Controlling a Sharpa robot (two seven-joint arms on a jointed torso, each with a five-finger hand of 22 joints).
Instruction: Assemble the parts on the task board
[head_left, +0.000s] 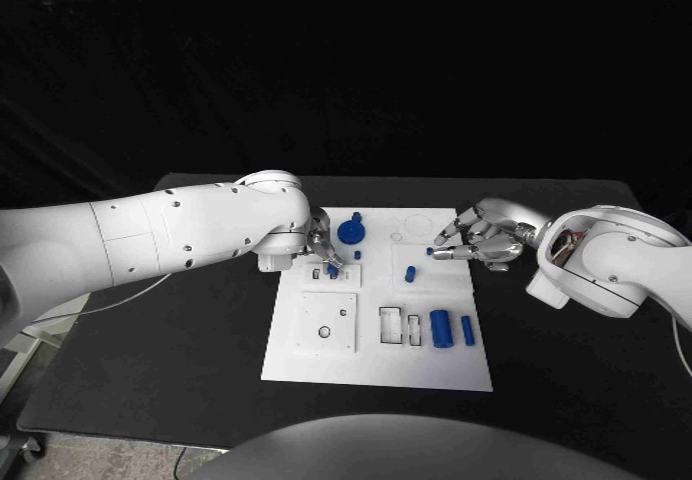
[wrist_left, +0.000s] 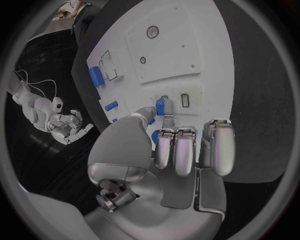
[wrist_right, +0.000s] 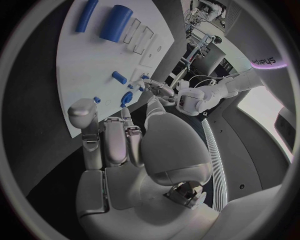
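Head view: task board (head_left: 378, 350) on the black surface (head_left: 159, 370)
Left hand (head_left: 320, 252): pinching a small blue part (head_left: 333, 270)
Right hand (head_left: 473, 240): empty, fingers nearly closed

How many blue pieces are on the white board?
7: two cylinders nearest, big knob farthest, three pegs between, a piece in the left hand. Hands may hide more.

Not much else going on here: the black surface (head_left: 173, 350) runs out past the board on every side, and its far edge sits against a dark backdrop. There's a thin white cable (head_left: 108, 297) trailing across the surface's left side, near the left edge. Past the near left corner you can see a bit of pale floor (head_left: 101, 455).
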